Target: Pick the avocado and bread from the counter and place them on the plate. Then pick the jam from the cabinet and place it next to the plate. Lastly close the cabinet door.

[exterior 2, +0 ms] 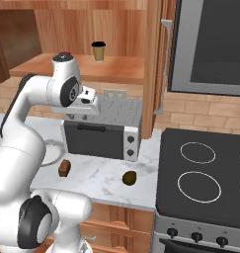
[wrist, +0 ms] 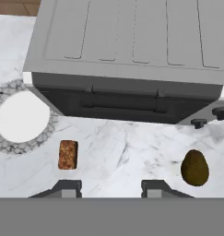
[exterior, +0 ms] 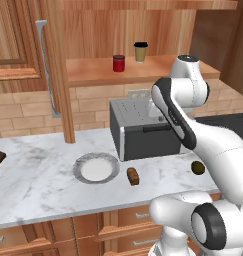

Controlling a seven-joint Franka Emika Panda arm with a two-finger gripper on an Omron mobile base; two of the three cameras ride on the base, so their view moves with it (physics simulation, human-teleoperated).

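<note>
On the counter (exterior: 38,187) lie the brown bread (exterior: 133,176) (wrist: 67,154) and, further right, the dark green avocado (exterior: 197,167) (exterior 2: 130,177) (wrist: 195,168). Left of the bread sits the grey-rimmed plate (exterior: 79,169) (wrist: 21,148), with nothing on it. My gripper (wrist: 110,186) hangs open high above the counter in front of the toaster oven, holding nothing, and looks down between bread and avocado. The red jam (exterior: 118,63) stands on the cabinet shelf (exterior: 93,75). The cabinet door (exterior: 60,85) (exterior 2: 152,74) stands open.
A grey toaster oven (exterior: 143,127) (exterior 2: 104,128) (wrist: 127,55) stands on the counter behind the bread and avocado. A tan paper cup (exterior: 140,52) (exterior 2: 98,51) is beside the jam. A black stove (exterior 2: 205,173) adjoins the counter on the right.
</note>
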